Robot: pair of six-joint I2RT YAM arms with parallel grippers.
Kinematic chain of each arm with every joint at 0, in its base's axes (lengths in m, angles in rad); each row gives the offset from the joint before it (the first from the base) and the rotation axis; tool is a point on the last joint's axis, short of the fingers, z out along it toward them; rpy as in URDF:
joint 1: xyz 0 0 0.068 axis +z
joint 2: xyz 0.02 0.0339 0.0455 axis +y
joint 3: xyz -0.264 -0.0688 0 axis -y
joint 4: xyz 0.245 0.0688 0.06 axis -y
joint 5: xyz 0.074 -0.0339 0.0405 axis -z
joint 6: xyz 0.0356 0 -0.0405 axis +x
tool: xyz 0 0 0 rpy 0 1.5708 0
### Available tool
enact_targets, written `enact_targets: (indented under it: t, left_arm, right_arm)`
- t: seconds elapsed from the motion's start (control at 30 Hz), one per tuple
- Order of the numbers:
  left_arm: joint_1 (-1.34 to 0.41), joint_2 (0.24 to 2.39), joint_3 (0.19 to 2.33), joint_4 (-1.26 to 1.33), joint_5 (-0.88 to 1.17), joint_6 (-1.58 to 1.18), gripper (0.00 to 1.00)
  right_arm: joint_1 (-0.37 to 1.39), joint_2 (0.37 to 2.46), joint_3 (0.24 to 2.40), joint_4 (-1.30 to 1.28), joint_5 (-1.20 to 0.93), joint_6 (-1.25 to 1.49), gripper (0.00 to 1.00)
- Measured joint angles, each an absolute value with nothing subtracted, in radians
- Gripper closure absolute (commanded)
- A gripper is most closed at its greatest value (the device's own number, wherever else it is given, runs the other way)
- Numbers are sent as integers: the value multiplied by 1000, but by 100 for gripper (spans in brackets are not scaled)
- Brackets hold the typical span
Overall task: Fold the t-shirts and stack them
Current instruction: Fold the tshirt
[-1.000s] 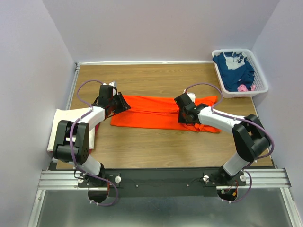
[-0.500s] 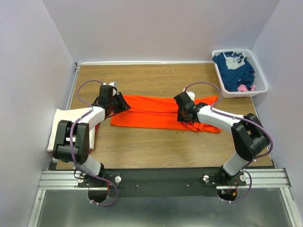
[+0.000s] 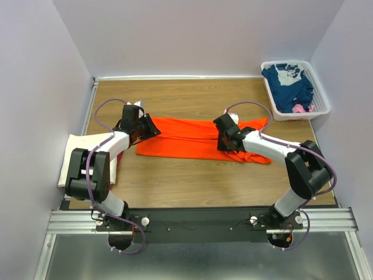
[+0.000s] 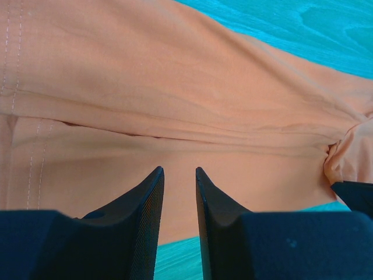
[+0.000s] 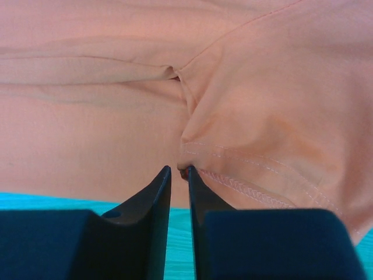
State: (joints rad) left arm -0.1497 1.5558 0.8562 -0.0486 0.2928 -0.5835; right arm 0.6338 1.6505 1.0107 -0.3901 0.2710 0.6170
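Observation:
An orange t-shirt (image 3: 192, 139) lies flat mid-table, folded into a long band. My left gripper (image 3: 156, 130) hovers over its left end. In the left wrist view the left gripper (image 4: 179, 169) is open, with only the orange t-shirt (image 4: 175, 87) beneath. My right gripper (image 3: 224, 144) sits at the near edge by the right sleeve. In the right wrist view the right gripper (image 5: 179, 168) shows a narrow gap with nothing in it, one tip touching the sleeve hem (image 5: 245, 184). A cream-white t-shirt (image 3: 73, 153) lies folded at the left. A navy t-shirt (image 3: 288, 84) and a pink one (image 3: 299, 108) are in the basket.
The white slotted basket (image 3: 322, 105) stands at the back right corner. Purple walls close in the table on three sides. Bare wood (image 3: 192, 181) runs between the orange shirt and the arm bases.
The right wrist has edged slightly left along the shirt's near edge. The left arm and the shirt have not visibly moved.

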Motion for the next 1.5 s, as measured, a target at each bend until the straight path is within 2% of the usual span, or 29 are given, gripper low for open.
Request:
enact_targets:
  t: [0.43, 0.97, 1.1, 1.33, 1.5]
  left_arm:
    - [-150, 1556, 850, -47, 310, -575, 64]
    - [-150, 1556, 850, -47, 334, -551, 64]
    - [-150, 1556, 850, -47, 335, -549, 65]
    - [-150, 1556, 850, -47, 336, -546, 65]
    - [-150, 1556, 850, -47, 336, -546, 65]
  right_arm:
    - [628, 1399, 881, -439, 383, 675, 77]
    - [560, 1458, 847, -561, 547, 718, 74]
    - [550, 1473, 850, -570, 558, 718, 74]
    - [548, 1477, 850, -575, 557, 718, 67]
    - [548, 1477, 849, -576, 557, 718, 66]
